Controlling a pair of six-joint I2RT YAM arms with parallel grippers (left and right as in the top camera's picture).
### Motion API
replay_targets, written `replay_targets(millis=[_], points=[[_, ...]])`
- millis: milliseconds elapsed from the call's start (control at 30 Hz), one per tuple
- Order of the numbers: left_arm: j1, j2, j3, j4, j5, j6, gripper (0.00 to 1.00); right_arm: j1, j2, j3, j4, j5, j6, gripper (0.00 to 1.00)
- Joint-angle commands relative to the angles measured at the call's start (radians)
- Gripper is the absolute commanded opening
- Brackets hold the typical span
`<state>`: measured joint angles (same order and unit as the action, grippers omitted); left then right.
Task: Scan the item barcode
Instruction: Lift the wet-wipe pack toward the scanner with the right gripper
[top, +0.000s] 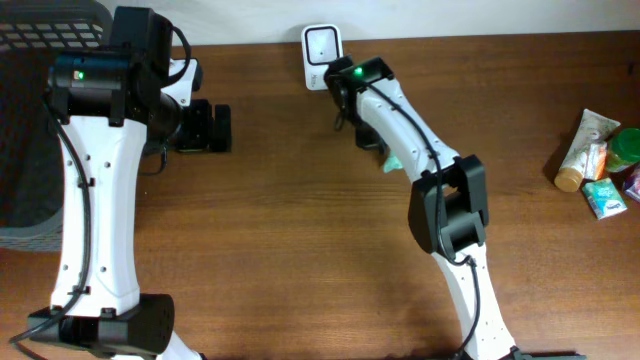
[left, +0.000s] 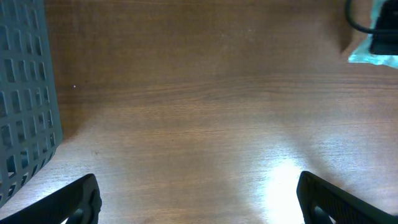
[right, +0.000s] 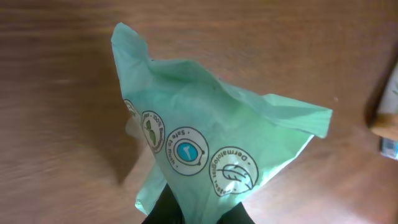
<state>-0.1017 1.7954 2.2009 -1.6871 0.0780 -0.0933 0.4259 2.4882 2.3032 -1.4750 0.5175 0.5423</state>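
At the rear centre of the bench (top: 300, 250), the right end effector (right: 196, 214) is clenched on the lower edge of a mint-green pouch (right: 205, 124). It carries the pouch just in front of the white scanner (top: 322, 45), which stands upright against the back edge. The left end effector (left: 199, 205) is released with its jaws wide and nothing between them. It sits well apart from the pouch, beside the dark slotted basket (left: 25, 93).

**Step in hand (judgement):** presenting the pouch to the scanner window.
- No barcode is visible on the face seen from the right wrist, only a row of round printed emblems.
- The coded panel probably lies on another face, so the wrist would need to roll until that panel squares up to the window.
- The pouch should then be held steady and near the window, with the fingers kept clear of the code.

**Materials:**
- The pouch is thin, soft film, creased and folded, with limp corners. It is likely to sag and buckle, and wrinkles across a code could spoil a reading.
- The scanner is smooth, hard plastic, a rounded rectangle with a pale window.
- The bench is a brown wood-grain surface with a slight sheen.
- The basket is a rigid moulded lattice.
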Motion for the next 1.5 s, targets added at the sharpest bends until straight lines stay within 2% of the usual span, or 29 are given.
replay_targets(millis=[0, 67, 100, 233, 333, 367, 467, 567, 767, 933, 1133, 1433, 1467], points=[[0.000, -0.003, 0.001, -0.001, 0.000, 0.016, 0.99, 0.064, -0.026, -0.001, 0.047, -0.047, 0.016, 0.04], [0.000, -0.003, 0.001, -0.001, 0.000, 0.016, 0.99, 0.071, -0.026, -0.001, 0.082, -0.191, 0.000, 0.04], [0.000, -0.003, 0.001, -0.001, 0.000, 0.016, 0.99, 0.063, -0.026, -0.001, 0.117, -0.340, -0.066, 0.04], [0.000, -0.003, 0.001, -0.001, 0.000, 0.016, 0.99, -0.024, -0.026, 0.000, 0.163, -0.651, -0.151, 0.04], [0.000, -0.003, 0.001, -0.001, 0.000, 0.016, 0.99, -0.122, -0.026, 0.000, 0.159, -0.698, -0.210, 0.59], [0.000, -0.003, 0.001, -0.001, 0.000, 0.016, 0.99, -0.143, -0.027, 0.000, 0.153, -0.690, -0.210, 0.63], [0.000, -0.003, 0.001, -0.001, 0.000, 0.016, 0.99, -0.171, -0.035, 0.056, 0.087, -0.646, -0.214, 0.64], [0.000, -0.003, 0.001, -0.001, 0.000, 0.016, 0.99, -0.130, -0.037, 0.129, 0.024, -0.579, -0.225, 0.63], [0.000, -0.003, 0.001, -0.001, 0.000, 0.016, 0.99, 0.095, -0.028, 0.113, 0.042, -0.179, -0.159, 0.63], [0.000, -0.003, 0.001, -0.001, 0.000, 0.016, 0.99, 0.183, -0.028, 0.018, 0.108, 0.026, -0.117, 0.64], [0.000, -0.003, 0.001, -0.001, 0.000, 0.016, 0.99, 0.192, -0.028, -0.156, 0.261, 0.090, -0.119, 0.64], [0.000, -0.003, 0.001, -0.001, 0.000, 0.016, 0.99, 0.187, -0.028, -0.270, 0.365, 0.093, -0.126, 0.64], [0.000, -0.003, 0.001, -0.001, 0.000, 0.016, 0.99, 0.182, -0.028, -0.270, 0.368, 0.088, -0.126, 0.57]])
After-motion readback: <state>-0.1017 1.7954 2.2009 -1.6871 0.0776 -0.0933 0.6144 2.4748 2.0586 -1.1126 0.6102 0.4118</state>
